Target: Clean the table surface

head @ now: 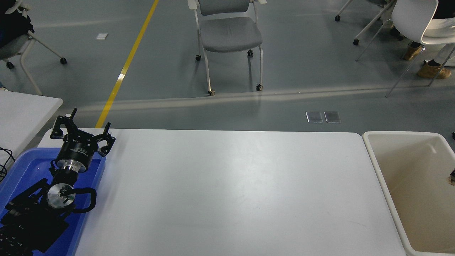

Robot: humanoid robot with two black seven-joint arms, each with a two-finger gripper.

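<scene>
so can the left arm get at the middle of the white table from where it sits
Probably yes: the left gripper hangs open over the blue tray at the table surface's left end, and nothing lies between it and the middle.

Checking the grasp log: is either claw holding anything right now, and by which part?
The left claw is open and empty, parked over the blue tray. The right claw is almost wholly out of view at the right edge, so its hold cannot be told.
</scene>
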